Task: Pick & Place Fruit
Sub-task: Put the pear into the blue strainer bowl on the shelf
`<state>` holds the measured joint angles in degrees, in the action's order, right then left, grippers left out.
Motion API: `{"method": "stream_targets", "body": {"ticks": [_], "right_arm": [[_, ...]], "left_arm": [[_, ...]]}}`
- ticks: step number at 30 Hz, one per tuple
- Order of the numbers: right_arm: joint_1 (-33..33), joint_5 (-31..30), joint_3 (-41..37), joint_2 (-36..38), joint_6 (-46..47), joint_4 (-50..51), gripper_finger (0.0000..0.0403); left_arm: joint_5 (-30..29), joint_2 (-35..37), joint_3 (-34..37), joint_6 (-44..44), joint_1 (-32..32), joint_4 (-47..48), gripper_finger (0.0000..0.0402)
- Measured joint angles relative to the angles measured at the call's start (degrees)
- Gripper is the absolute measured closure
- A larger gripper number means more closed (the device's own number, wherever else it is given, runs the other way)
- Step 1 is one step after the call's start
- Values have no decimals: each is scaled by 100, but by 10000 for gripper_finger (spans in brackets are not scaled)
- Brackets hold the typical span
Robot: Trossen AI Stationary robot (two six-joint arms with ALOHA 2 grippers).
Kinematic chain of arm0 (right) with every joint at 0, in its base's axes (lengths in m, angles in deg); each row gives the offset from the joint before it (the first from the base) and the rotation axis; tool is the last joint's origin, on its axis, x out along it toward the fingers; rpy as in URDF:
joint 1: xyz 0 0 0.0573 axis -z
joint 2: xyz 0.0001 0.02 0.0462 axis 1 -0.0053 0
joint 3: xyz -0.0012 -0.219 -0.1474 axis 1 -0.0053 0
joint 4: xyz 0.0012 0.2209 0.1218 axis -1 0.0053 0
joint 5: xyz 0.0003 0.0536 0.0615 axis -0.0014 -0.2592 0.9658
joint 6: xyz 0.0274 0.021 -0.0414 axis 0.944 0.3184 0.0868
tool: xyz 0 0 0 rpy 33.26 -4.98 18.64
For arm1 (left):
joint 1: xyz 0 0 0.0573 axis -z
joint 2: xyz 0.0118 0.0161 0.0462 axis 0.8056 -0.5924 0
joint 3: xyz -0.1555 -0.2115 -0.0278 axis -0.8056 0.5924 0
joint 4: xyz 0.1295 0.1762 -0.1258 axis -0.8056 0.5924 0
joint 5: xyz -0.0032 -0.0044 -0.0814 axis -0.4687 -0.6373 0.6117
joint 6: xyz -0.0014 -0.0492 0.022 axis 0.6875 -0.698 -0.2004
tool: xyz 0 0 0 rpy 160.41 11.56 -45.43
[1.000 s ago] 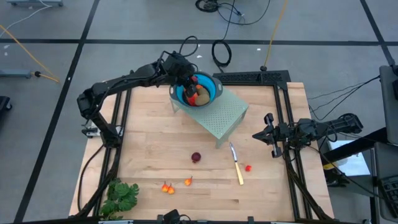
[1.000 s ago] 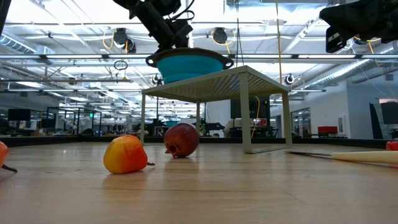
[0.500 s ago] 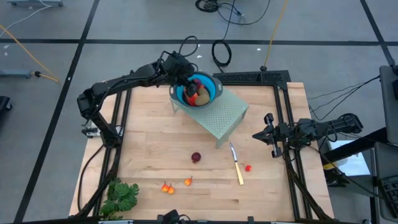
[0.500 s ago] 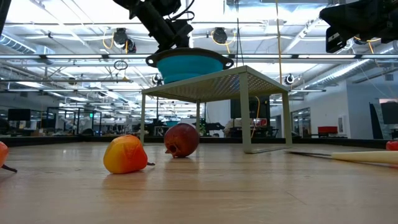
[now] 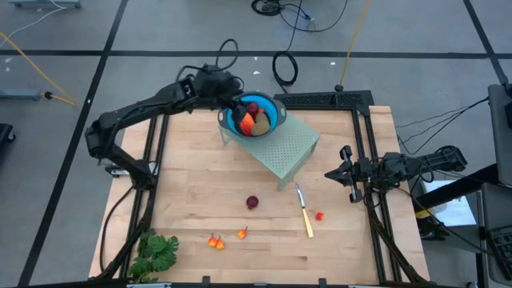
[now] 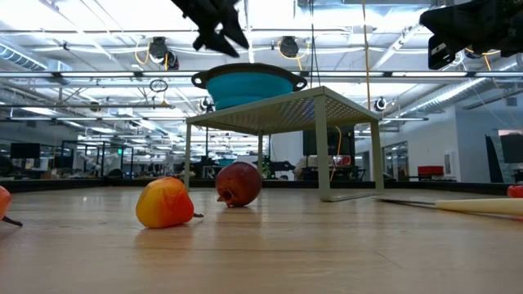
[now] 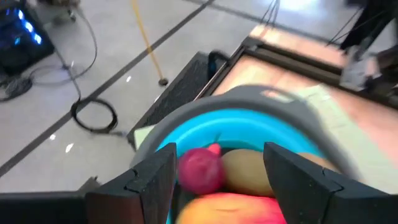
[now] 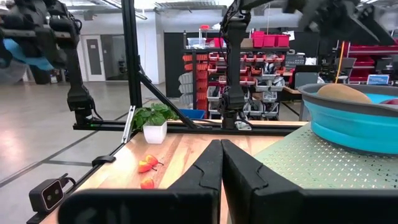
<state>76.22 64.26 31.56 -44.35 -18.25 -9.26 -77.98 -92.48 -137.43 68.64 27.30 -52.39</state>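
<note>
The left tool (image 5: 234,102) is hovering over the rim of the bowl (image 5: 274,118), its fingers (image 7: 154,177) spread apart and gripping nothing. The bowl is sitting on the rack (image 5: 288,148), which is standing on the worktop (image 5: 192,184). Just below and ahead of this tool, inside the bowl, a red ball (image 7: 200,170), a brown oval (image 7: 245,171) and an orange-red piece (image 7: 233,208) are lying pressed together.

The right tool (image 5: 342,174) is waiting at the worktop's right edge, its fingers (image 8: 205,174) pressed together and holding nothing.

Well away from the left tool, more fruit is lying on the open worktop: another red ball (image 5: 253,202), small orange bits (image 5: 215,241) (image 5: 242,234) and a red bit (image 5: 319,215) just beside the knife (image 5: 305,211). A green bunch (image 5: 156,250) is lying at the near left corner.
</note>
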Motion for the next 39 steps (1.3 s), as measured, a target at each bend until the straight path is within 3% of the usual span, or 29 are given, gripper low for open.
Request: {"method": "stream_targets", "body": {"ticks": [17, 24, 31, 39], "right_arm": [[-1, 0, 0, 0, 0, 0, 403], [-2, 0, 0, -1, 0, 0, 403], [-1, 1, 0, -1, 0, 0, 403], [-2, 2, 0, 0, 5, 0, 403]], "left_arm": [[-41, 856, -2, -276, 1078, 206, 163], [-51, 861, -2, -724, 1399, 407, 163], [-372, 861, -2, -728, 1675, 637, 163], [-293, 861, -2, -775, 1838, 687, 163]]}}
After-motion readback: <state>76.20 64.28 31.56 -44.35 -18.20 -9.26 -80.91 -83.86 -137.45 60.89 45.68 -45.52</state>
